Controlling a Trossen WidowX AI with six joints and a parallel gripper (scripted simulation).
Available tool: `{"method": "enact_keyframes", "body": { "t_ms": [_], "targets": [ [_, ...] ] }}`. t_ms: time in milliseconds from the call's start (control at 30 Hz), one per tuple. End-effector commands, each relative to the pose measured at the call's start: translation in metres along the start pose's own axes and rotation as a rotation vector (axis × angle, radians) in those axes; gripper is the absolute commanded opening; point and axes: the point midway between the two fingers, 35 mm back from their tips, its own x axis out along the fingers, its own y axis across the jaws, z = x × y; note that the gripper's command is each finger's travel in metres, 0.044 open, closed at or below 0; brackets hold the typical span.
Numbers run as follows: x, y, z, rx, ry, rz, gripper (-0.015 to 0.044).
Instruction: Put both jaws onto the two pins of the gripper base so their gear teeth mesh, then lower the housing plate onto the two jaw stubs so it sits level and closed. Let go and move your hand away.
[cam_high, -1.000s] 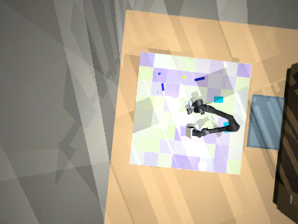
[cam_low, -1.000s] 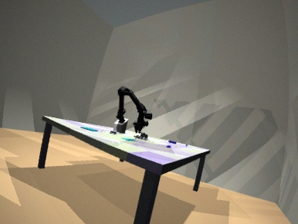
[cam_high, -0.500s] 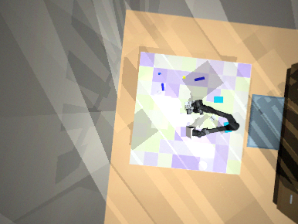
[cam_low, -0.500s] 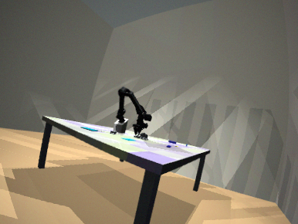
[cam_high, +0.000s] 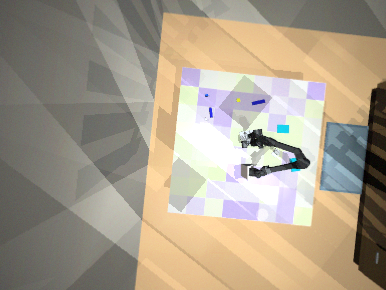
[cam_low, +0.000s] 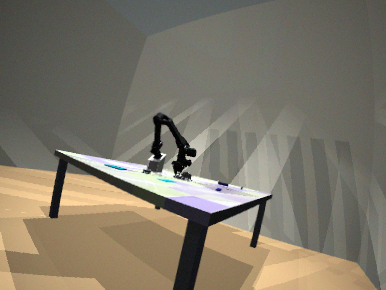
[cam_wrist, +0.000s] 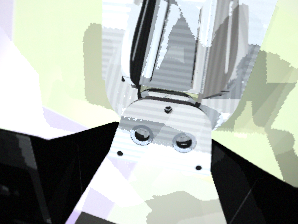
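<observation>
The pale housing plate (cam_wrist: 165, 123), with two round holes, is between the black fingers of my gripper (cam_wrist: 161, 134) (cam_high: 243, 138) (cam_low: 182, 176). The gripper is shut on the plate and low over the mat. Just beyond the plate in the wrist view, a left jaw (cam_wrist: 141, 47) and a right jaw (cam_wrist: 224, 52) stand out side by side, apart and roughly parallel. The pale gripper base (cam_wrist: 113, 92) shows under and around them. The plate hides the gear teeth and pins. Darker shapes show in the plate's holes; I cannot tell whether the plate sits fully down on the stubs.
Two dark blue bars (cam_high: 258, 102) (cam_high: 210, 112), a yellow piece (cam_high: 238, 100) and a small blue piece (cam_high: 206, 95) lie on the patterned mat (cam_high: 300, 215). A cyan rectangle (cam_high: 283, 129) lies near the arm. The grey block (cam_high: 245, 171) (cam_low: 156, 163) stands at the arm's base.
</observation>
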Motion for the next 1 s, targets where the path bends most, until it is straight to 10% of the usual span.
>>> {"method": "enact_keyframes", "body": {
  "t_ms": [0, 967],
  "targets": [
    [0.0008, -0.0005, 0.0000, -0.006, 0.000, -0.004, 0.0351],
    [0.0061, -0.0006, 0.0000, -0.006, 0.000, -0.004, 0.0351]
  ]
}}
